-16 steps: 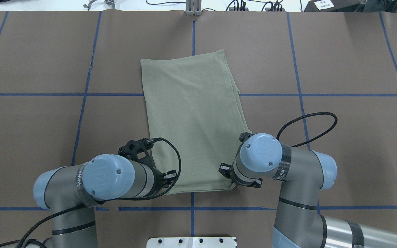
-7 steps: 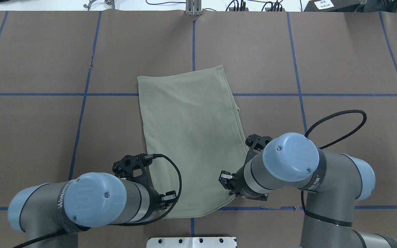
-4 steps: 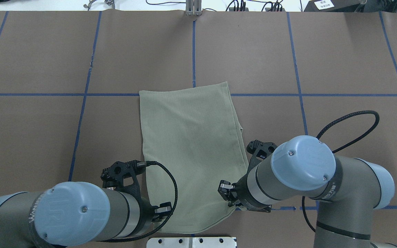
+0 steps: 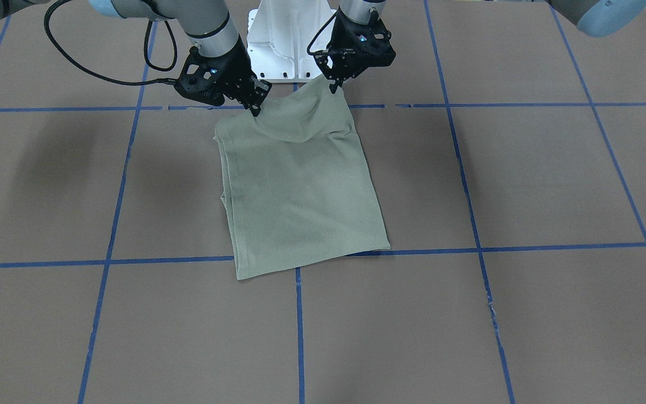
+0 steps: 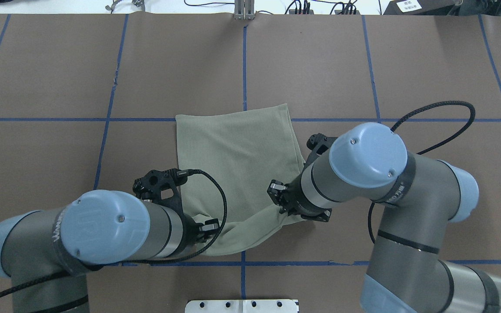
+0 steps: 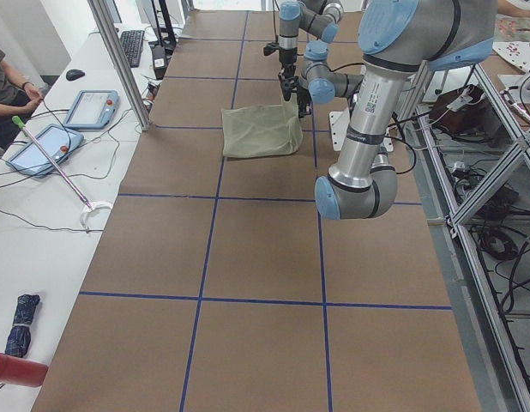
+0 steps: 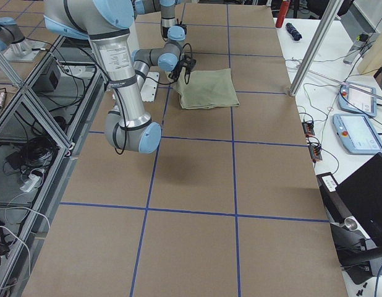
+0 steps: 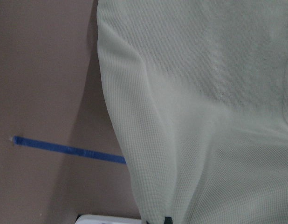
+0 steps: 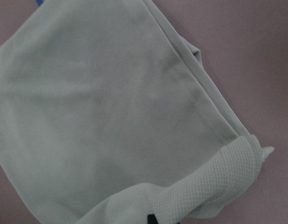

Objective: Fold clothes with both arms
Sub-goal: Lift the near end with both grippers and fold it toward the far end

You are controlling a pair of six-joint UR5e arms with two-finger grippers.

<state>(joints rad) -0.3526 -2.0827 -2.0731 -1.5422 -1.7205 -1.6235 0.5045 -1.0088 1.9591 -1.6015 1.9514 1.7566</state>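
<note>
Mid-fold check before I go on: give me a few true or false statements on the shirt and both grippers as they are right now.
1. The left gripper and the right gripper each pinch a robot-side corner of the shirt. True.
2. The shirt lies flat all over. False: its robot-side edge is raised and sags between the two grippers.
3. The shirt's edge away from the robot rests on the table, by a blue tape line. True.
4. The left gripper is open and clear of the cloth. False: it is shut on a corner.
5. A sleeve is spread out to one side. False: the shirt is folded into a narrow rectangle.
</note>
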